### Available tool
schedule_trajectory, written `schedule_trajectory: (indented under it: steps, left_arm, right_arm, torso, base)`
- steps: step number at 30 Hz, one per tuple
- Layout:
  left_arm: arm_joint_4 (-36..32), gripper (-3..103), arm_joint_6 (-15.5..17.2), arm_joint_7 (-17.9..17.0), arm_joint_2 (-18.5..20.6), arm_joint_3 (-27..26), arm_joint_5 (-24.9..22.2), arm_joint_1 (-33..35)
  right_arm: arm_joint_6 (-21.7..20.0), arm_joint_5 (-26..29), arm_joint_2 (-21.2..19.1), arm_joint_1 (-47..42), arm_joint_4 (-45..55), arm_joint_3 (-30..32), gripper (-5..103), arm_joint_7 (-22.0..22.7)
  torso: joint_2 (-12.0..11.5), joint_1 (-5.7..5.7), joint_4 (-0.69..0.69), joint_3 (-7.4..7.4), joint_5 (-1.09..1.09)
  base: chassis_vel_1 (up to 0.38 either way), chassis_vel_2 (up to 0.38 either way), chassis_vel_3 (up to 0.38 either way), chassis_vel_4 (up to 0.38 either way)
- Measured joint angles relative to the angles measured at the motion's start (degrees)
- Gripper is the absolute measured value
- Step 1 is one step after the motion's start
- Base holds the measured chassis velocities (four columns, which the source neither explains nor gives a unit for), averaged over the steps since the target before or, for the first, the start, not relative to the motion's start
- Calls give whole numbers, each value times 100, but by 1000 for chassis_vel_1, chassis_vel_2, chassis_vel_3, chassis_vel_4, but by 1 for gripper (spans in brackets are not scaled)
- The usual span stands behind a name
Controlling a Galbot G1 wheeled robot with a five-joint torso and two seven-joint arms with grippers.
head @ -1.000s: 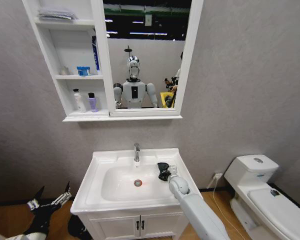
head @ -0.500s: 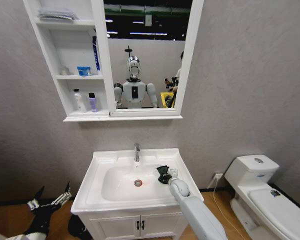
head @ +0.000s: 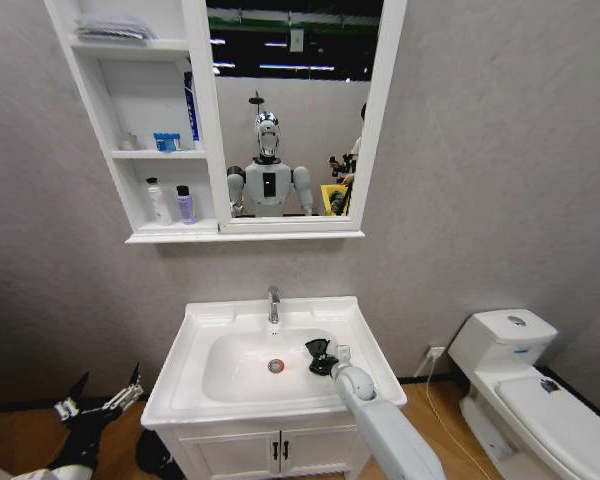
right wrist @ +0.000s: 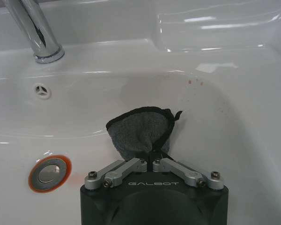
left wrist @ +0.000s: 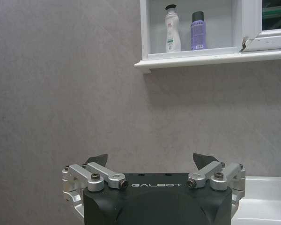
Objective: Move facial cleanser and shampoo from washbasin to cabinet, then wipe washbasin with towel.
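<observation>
My right gripper [head: 321,357] [right wrist: 153,157] is shut on the dark grey towel [right wrist: 141,131] [head: 317,352] and holds it against the inside right slope of the washbasin [head: 210,325] bowl, beside the reddish drain ring [right wrist: 49,172] [head: 276,366]. The chrome tap [right wrist: 33,30] [head: 273,303] stands behind. On the cabinet [head: 130,160] bottom shelf stand a white pump bottle [left wrist: 172,28] [head: 158,203] and a purple bottle [left wrist: 197,31] [head: 185,205]. My left gripper [head: 98,400] [left wrist: 151,161] hangs open and empty low at the left, beside the washbasin.
A white toilet [head: 525,390] stands at the right. The two-door vanity [head: 278,450] with black handles sits under the washbasin. The mirror [head: 290,110] reflects the robot. Small items sit on the cabinet's middle shelf [head: 165,142] and a folded cloth [head: 113,28] on top.
My right gripper has dragged the towel leftward from the bowl's right rim down into the bowl toward the drain. The left arm has not moved.
</observation>
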Motion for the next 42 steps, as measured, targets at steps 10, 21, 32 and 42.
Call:
schedule_trajectory:
  steps: [10, 21, 32, 42]
  left_arm:
    - [0, 100, 0, 0, 0, 0, 0, 0]
    - [0, 100, 0, 0, 0, 0, 0, 0]
    - [0, 100, 0, 0, 0, 0, 0, 0]
    - [0, 100, 0, 0, 0, 0, 0, 0]
  right_arm:
    - [-506, 716, 203, 171, -212, -4, 1, 268]
    - [-429, 540, 477, 276, -626, -46, 1, 66]
    - [-272, 236, 936, 471, -1196, -96, 1, -202]
    - [-159, 247, 1291, 643, -1629, -85, 1, -418]
  torso:
    - [0, 0, 2, 0, 0]
    - [0, 0, 1, -1, 0]
    - [0, 0, 1, -1, 0]
    - [0, 0, 1, -1, 0]
  base:
    - [0, 0, 0, 0]
    - [0, 0, 0, 0]
    - [0, 0, 0, 0]
    - [0, 0, 0, 0]
